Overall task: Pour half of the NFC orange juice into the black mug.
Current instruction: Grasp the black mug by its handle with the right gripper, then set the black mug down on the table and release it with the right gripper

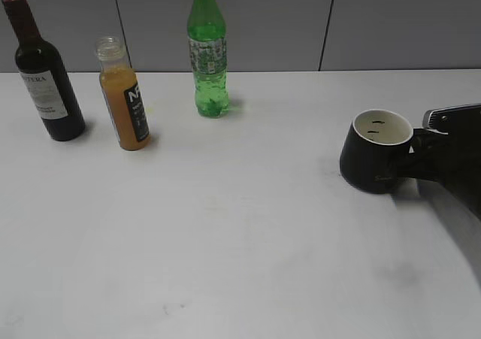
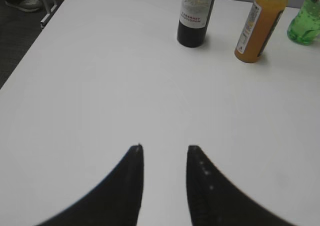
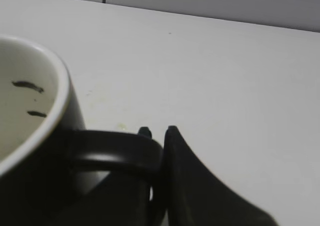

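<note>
Nothing poured yet: NFC orange juice (image 1: 125,98) stands full at 10 o'clock, untouched. Black mug (image 1: 373,161) at 3 o'clock, right gripper (image 3: 157,136) clamped on its handle. Left gripper (image 2: 164,148) apart, empty.

Wine bottle (image 2: 196,15): white label, "MONTERA" and "CABERNET SAUVIGNON" read in left wrist view. NFC orange juice (image 1: 125,97): black label, white "N" seen, remainder turned away. Green soda bottle (image 1: 207,50): label print illegible.
</note>
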Robot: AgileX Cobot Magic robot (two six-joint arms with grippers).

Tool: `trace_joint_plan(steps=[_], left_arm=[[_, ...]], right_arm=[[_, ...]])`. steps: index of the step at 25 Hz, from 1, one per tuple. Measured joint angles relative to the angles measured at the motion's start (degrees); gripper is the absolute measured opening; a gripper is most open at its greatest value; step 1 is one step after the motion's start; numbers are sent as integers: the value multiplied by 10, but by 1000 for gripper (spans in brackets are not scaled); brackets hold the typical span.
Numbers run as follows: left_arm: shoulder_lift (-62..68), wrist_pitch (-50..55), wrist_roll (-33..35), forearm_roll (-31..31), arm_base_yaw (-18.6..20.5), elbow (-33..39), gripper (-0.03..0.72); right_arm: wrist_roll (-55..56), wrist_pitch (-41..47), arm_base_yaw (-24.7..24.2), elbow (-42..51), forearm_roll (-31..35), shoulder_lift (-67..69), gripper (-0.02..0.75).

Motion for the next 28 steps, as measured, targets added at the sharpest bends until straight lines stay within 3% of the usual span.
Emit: trace_joint_plan(steps=[4, 9, 21, 28], left_arm=[[0, 0, 0, 0, 0, 0, 238], [0, 0, 0, 0, 0, 0, 238], [0, 0, 0, 0, 0, 0, 238], [0, 0, 0, 0, 0, 0, 238]], right_arm=[[-5, 24, 12, 1, -3, -28, 33], [-7, 29, 63, 1, -3, -96, 31], [-21, 26, 291, 1, 104, -123, 31], [-25, 28, 350, -21, 120, -73, 31]])
